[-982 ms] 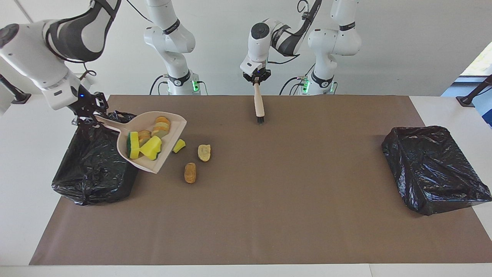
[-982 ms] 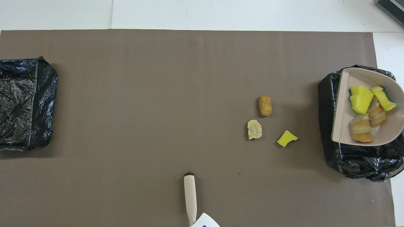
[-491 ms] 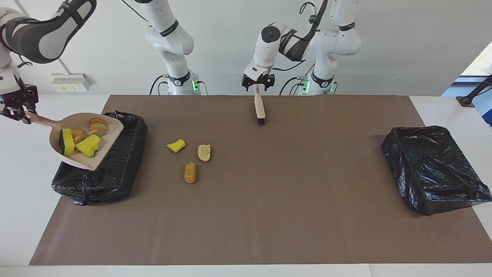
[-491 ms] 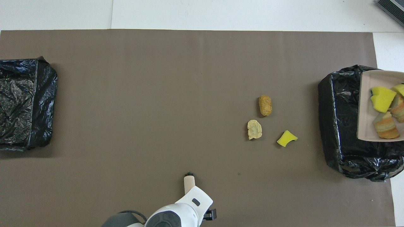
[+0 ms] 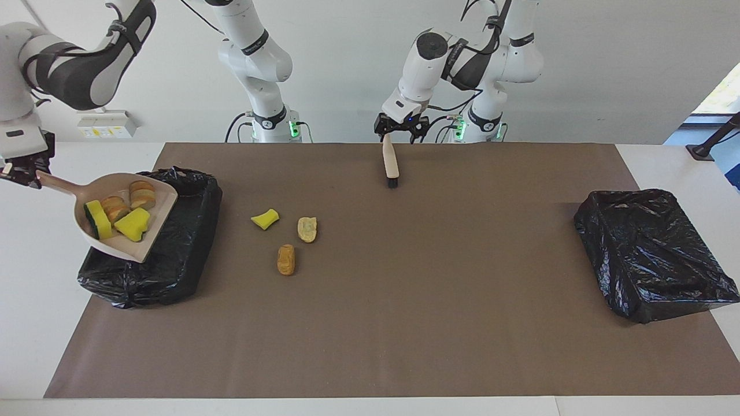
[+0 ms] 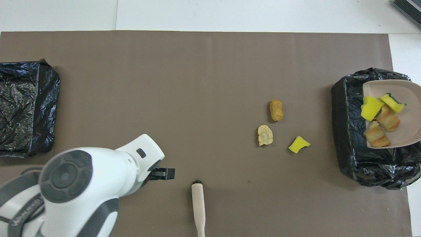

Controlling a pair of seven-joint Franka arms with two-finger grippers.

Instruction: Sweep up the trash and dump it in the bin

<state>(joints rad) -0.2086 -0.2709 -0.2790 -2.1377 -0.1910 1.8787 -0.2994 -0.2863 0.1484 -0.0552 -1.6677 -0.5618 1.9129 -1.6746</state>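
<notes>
My right gripper (image 5: 24, 171) is shut on the handle of a beige dustpan (image 5: 136, 248) and holds it over the black-lined bin (image 5: 173, 254) at the right arm's end. The pan (image 6: 411, 128) carries several scraps of trash (image 5: 118, 211), yellow sponge chunks and tan bread-like pieces (image 6: 378, 120). Three scraps lie on the brown mat beside the bin: a yellow chunk (image 5: 265, 219), a pale piece (image 5: 307, 229) and a tan piece (image 5: 285, 259). The brush (image 5: 391, 163) lies on the mat near the robots. My left gripper (image 5: 402, 132) is open and empty, raised beside the brush.
A second black-lined bin (image 5: 653, 254) stands at the left arm's end of the mat; it also shows in the overhead view (image 6: 26, 108). The left arm's wrist (image 6: 82, 184) covers part of the mat in the overhead view.
My right arm kept the loaded dustpan over the bin. My left gripper let go of the brush, which now lies on the mat, and rose.
</notes>
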